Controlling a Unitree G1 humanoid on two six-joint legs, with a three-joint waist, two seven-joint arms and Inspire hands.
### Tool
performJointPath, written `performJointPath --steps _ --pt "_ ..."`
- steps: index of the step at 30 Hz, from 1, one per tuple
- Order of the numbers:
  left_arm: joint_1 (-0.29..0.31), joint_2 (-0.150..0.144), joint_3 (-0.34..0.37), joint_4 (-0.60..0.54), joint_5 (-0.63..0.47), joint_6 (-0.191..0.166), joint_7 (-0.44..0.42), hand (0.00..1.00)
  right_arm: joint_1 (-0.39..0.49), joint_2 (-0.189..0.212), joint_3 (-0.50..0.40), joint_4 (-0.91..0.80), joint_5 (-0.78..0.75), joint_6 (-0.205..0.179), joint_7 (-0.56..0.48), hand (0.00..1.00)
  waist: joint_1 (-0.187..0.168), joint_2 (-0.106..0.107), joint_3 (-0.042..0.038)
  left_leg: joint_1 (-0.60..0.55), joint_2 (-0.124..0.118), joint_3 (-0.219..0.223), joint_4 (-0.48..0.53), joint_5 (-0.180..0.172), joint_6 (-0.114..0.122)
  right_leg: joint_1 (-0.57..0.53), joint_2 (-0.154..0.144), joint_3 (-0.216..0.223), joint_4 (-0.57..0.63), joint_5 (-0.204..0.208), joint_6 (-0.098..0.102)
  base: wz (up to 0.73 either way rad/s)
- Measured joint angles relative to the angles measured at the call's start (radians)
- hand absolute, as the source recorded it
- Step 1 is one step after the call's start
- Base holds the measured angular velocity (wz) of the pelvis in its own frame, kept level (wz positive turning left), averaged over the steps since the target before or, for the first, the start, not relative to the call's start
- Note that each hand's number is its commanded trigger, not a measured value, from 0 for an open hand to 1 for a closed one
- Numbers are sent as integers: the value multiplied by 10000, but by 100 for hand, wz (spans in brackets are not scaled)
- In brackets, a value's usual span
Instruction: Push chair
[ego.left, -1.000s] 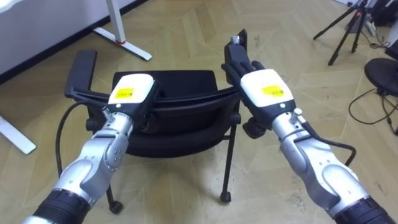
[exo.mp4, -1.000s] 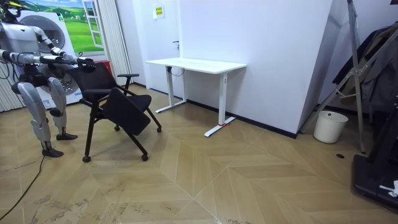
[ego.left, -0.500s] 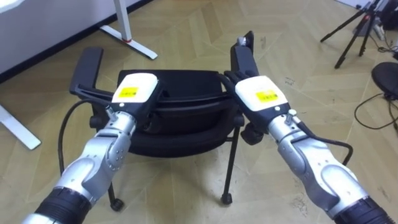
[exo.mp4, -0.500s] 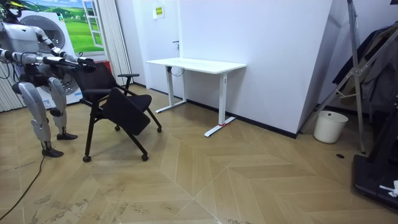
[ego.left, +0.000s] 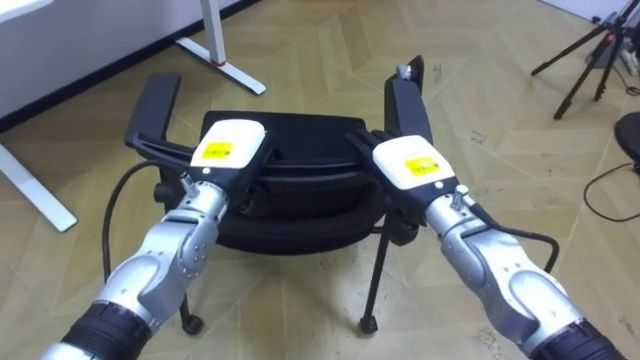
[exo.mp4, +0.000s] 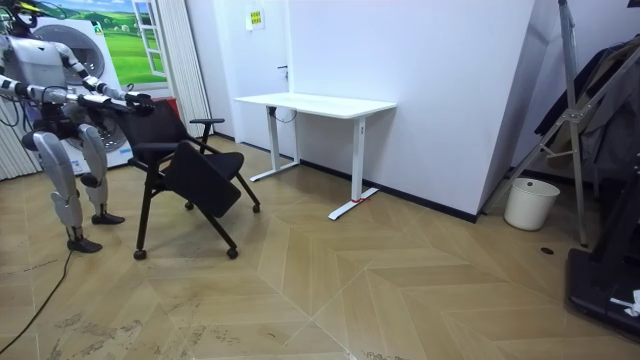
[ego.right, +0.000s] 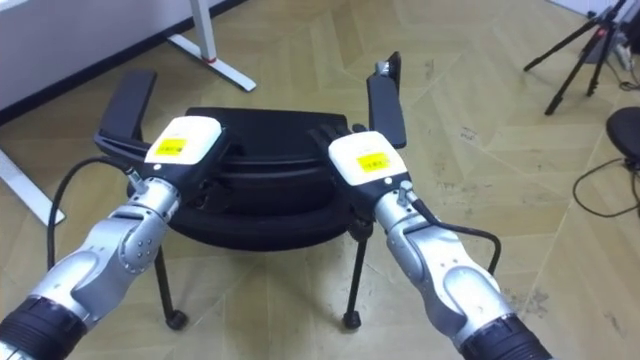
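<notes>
At chair (ego.left: 300, 195), robot hands (ego.left: 226, 152) (ego.left: 408, 166)

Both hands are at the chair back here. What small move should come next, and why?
Probably the right hand closing on the chair's backrest: left hand already grips it, and right hand is still open and moving into place.

- The floor (exo.mp4: 400, 290) is light wood parquet laid in a zigzag pattern.
- A black chair (exo.mp4: 200, 175) stands on it on thin legs, over at the room view's left.
- A white desk (exo.mp4: 315, 103) has its flat feet on it, right by the wall.
- A white bucket (exo.mp4: 527, 204) sits further to the room view's right.
- There are tripod (ego.left: 580, 77) legs and a loose dark cable (ego.left: 588, 192) off to the robot's right.
</notes>
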Motion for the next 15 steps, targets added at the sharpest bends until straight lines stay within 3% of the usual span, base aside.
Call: performJointPath --steps 15 --pt "355 -145 -96 -449 291 97 -171 100 -2 13 52 1018 98 -293 -1158 0 86 7 -4 265 -4 -24 17 2 2 313 -26 -21 -1 -4 7 2"
